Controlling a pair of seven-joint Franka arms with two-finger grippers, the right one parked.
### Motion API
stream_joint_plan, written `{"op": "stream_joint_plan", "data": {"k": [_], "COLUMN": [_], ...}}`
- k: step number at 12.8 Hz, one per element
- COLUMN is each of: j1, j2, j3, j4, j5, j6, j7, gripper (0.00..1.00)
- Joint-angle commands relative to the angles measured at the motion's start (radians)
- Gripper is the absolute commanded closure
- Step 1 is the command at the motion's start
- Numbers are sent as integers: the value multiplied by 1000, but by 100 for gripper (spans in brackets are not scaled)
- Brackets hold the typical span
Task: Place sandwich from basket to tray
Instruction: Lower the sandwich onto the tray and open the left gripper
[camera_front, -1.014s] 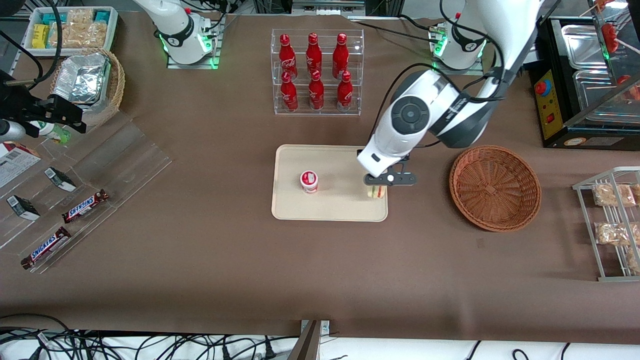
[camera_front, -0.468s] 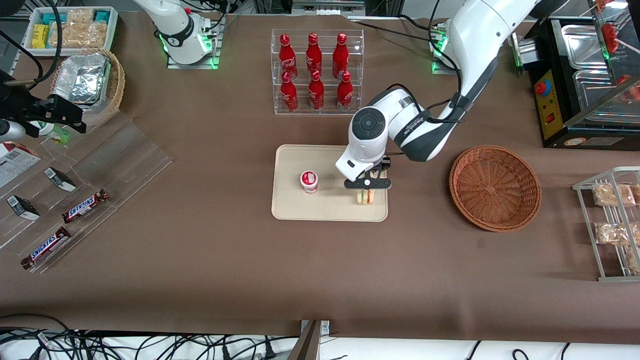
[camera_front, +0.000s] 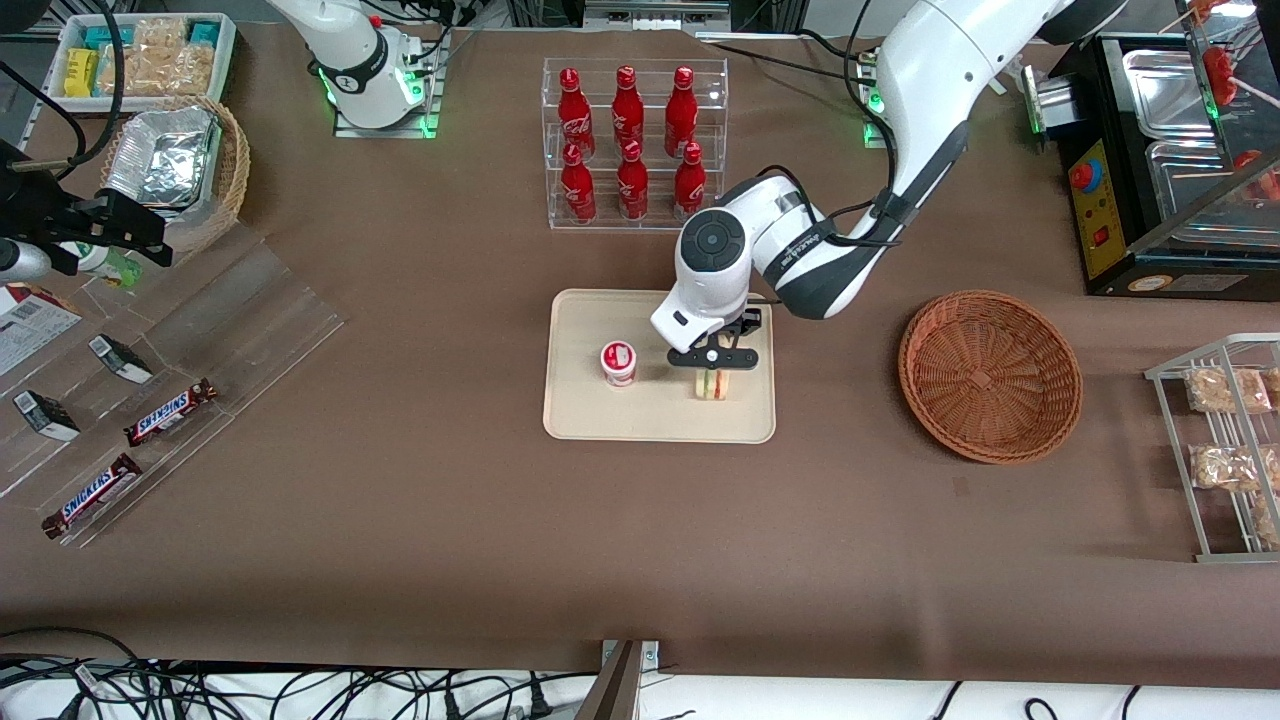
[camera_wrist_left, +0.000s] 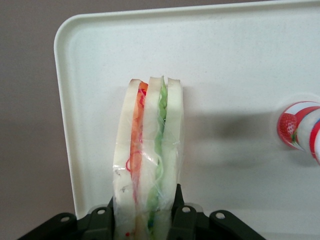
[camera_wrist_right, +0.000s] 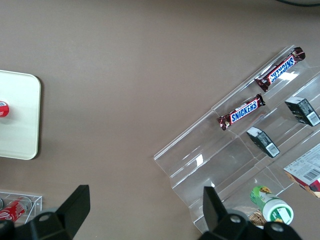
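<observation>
Now, front view: the gripper (camera_front: 712, 357) is over the tray (camera_front: 590, 410), directly above the sandwich (camera_front: 711, 385), which it grips from the top.
Change: within the last second the gripper has carried the sandwich from the tray's edge on the basket side further in toward the yogurt cup (camera_front: 618, 362); the carry is nearly over and the set-down comes next, by my reading.
Basket: the basket (camera_front: 990, 375) sits well apart from the gripper, toward the working arm's end of the table, with nothing in it.
Left wrist view: the fingers (camera_wrist_left: 182, 220) clamp the sandwich (camera_wrist_left: 147, 155) on both bread faces, the wedge pointing away from the gripper over the tray (camera_wrist_left: 240, 65).
Height: the sandwich is probably just above the tray or barely touching; contact is not clear.
Cup: the yogurt cup (camera_wrist_left: 300, 127) stands beside the gripper, apart from the sandwich.
Right wrist view: only one end of the tray (camera_wrist_right: 20, 120) shows; the gripper and sandwich are out of sight.
</observation>
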Motion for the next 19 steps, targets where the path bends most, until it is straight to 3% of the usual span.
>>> {"op": "stream_joint_plan", "data": {"k": [1,3,4,6,7,8,13,16,19], "j1": [-37,-37,-37,-39,-37,-37,-14,32,85], "j2": [22,29,29,31,29,29,-7,-35,-79], "j3": [24,26,26,26,24,24,21,17,12], "j4": [30,30,30,30,30,30,76,157,211], "j5": [71,72,74,72,72,72,53,-4,-12], "j6": [3,3,3,3,3,3,-16,-147,-258], "j7": [-67,-69,-69,-69,-69,-69,-134,-132,-115], "gripper": [58,57,48,40,17,0,0,0,0]}}
